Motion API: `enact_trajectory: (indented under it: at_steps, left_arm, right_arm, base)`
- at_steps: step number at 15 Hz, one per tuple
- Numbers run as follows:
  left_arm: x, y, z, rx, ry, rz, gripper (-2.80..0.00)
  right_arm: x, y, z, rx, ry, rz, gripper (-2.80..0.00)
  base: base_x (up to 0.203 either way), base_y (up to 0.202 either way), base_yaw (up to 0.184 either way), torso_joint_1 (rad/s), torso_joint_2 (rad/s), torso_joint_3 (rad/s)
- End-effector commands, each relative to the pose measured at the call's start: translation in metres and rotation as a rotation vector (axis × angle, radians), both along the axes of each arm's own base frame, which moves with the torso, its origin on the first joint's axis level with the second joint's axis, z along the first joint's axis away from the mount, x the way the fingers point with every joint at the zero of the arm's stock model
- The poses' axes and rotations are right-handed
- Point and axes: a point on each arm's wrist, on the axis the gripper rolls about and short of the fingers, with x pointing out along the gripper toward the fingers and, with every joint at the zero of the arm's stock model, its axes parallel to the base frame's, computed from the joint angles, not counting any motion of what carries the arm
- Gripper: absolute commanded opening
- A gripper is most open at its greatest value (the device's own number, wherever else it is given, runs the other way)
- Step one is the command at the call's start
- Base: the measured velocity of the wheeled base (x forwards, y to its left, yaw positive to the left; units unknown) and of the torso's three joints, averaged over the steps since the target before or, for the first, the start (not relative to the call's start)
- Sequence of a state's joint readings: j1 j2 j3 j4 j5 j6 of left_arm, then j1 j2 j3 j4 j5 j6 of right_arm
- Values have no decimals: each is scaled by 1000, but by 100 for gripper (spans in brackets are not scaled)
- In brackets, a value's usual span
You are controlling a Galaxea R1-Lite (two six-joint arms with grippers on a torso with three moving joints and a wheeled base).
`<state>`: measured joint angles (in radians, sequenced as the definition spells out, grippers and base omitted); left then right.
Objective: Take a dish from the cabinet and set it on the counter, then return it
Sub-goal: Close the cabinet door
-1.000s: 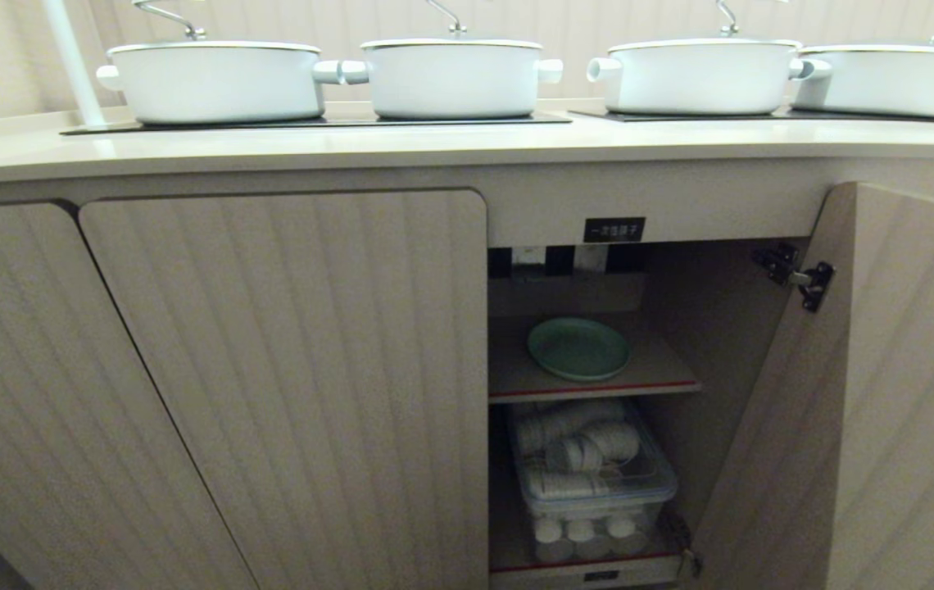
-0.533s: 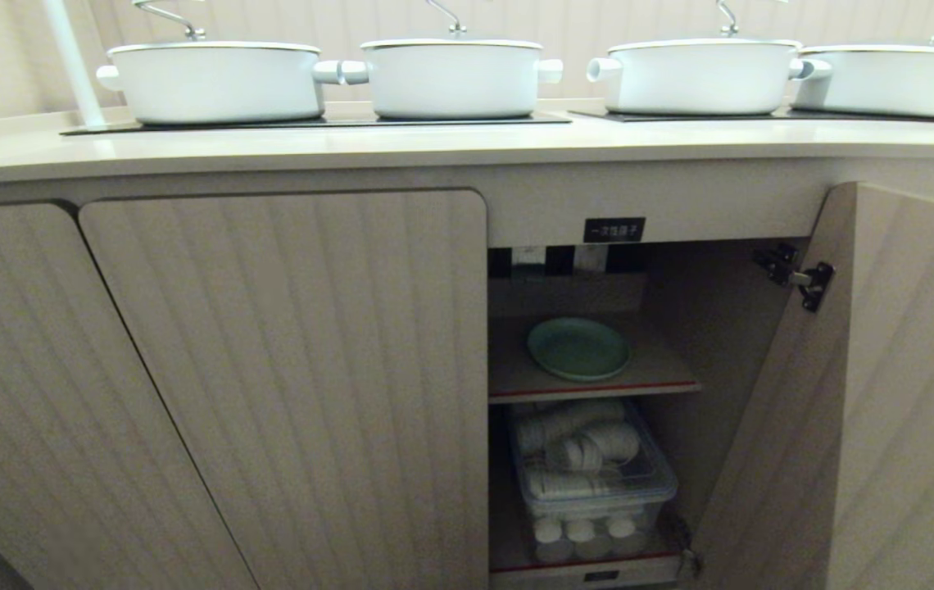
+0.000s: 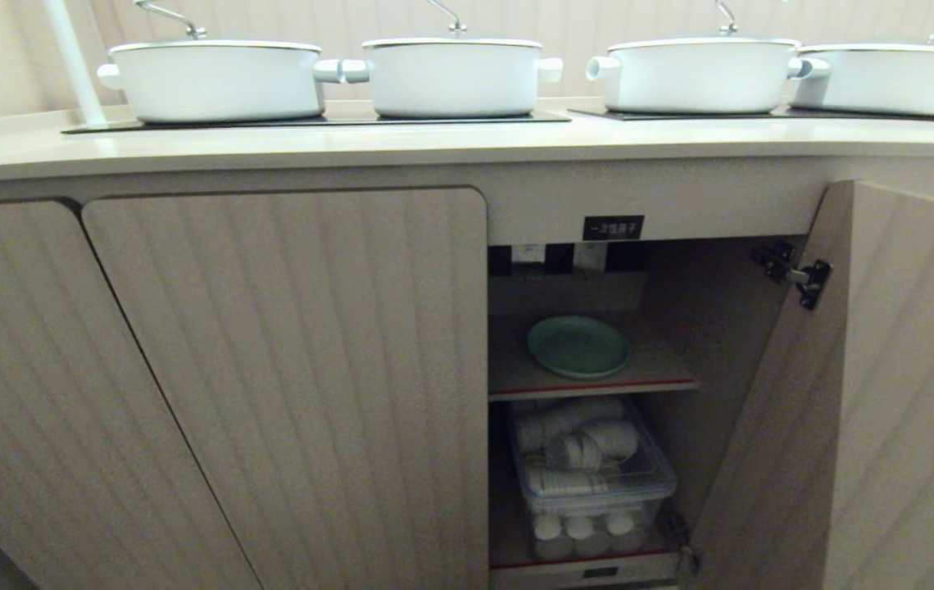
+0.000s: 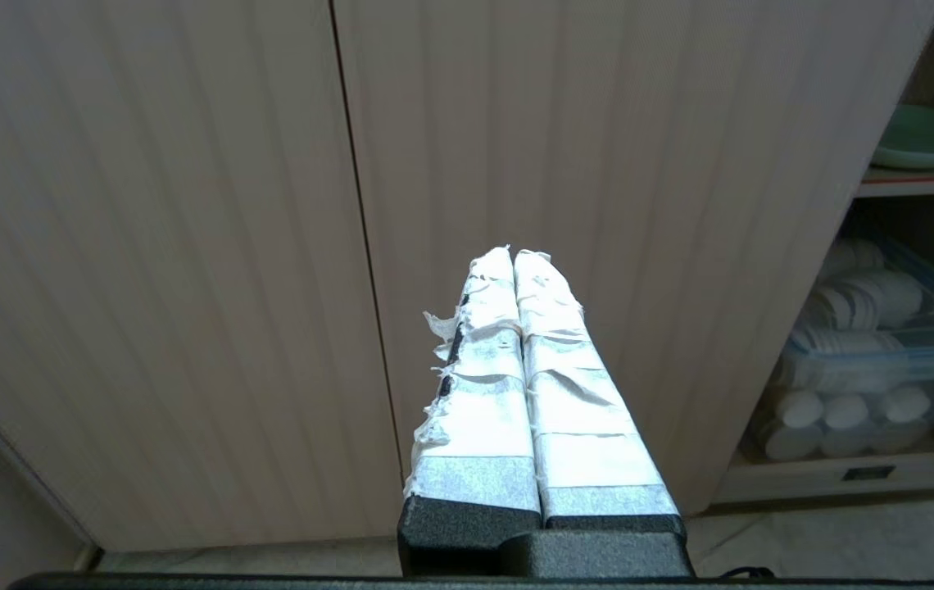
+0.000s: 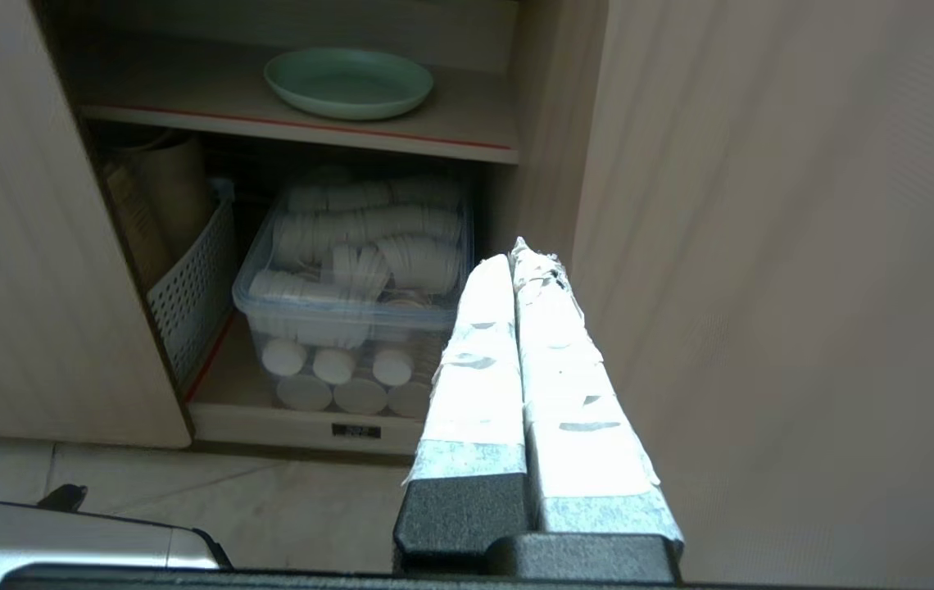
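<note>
The pale mint-green dish lies flat on the inner shelf of the open cabinet, under the small black label. It also shows in the right wrist view as the dish and at the edge of the left wrist view as the dish. The cabinet door stands swung out to the right. The counter runs above. My left gripper is shut and empty, facing closed doors. My right gripper is shut and empty, low before the opening, apart from the dish. Neither arm shows in the head view.
Several white pots sit on black hob panels. Below the shelf stand a clear bin of white cups and a white perforated basket. Closed ribbed doors lie to the left. A metal edge shows by the floor.
The whole head view has shifted very slightly; the dish, door and both arms keep their places.
</note>
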<state>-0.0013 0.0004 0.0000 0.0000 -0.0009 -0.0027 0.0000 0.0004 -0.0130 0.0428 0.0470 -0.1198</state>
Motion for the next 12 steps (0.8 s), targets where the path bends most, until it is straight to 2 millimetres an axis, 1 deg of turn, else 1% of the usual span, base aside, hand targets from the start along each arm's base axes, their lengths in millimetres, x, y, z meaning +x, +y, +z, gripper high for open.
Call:
enact_trajectory:
  at_steps: [1, 12]
  left_arm:
    - [0, 0, 0, 0, 0, 0, -280]
    - [0, 0, 0, 0, 0, 2, -280]
  right_arm:
    - [0, 0, 0, -1, 0, 1, -280]
    - [0, 0, 0, -9, 1, -1, -280]
  base:
    - [-161, 0, 0, 5, -3, -2]
    - [-194, 0, 0, 2, 2, 0]
